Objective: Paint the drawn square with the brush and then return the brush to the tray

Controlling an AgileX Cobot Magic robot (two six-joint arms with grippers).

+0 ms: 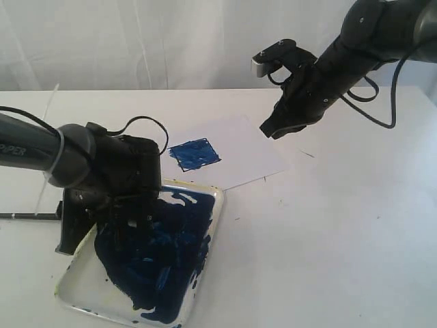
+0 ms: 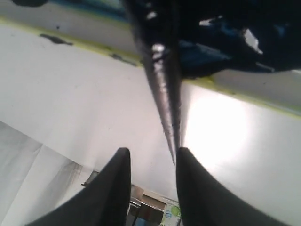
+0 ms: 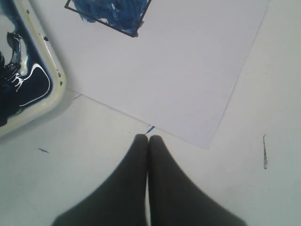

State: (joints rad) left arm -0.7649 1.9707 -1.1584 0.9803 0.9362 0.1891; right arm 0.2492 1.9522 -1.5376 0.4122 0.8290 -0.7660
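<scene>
The drawn square [image 1: 194,154] [image 3: 113,14] on the white paper [image 1: 249,147] is smeared blue. The tray [image 1: 217,205] [image 3: 54,89], thick with dark blue paint, lies in front of the paper. My left gripper [image 1: 68,236] [image 2: 149,155] hangs low at the tray's left rim [image 2: 84,44], jaws apart. The brush [image 2: 164,94] runs out of the paint between the fingers and is not clamped. Its thin black handle [image 1: 31,216] sticks out leftward over the table. My right gripper [image 1: 268,130] [image 3: 148,136] hovers shut and empty above the paper's near right edge.
Small paint specks [image 3: 265,150] [image 1: 307,154] mark the white table right of the paper. A pale thin strip [image 1: 48,143] stands slanted at the left, behind my left arm. White curtain closes off the back.
</scene>
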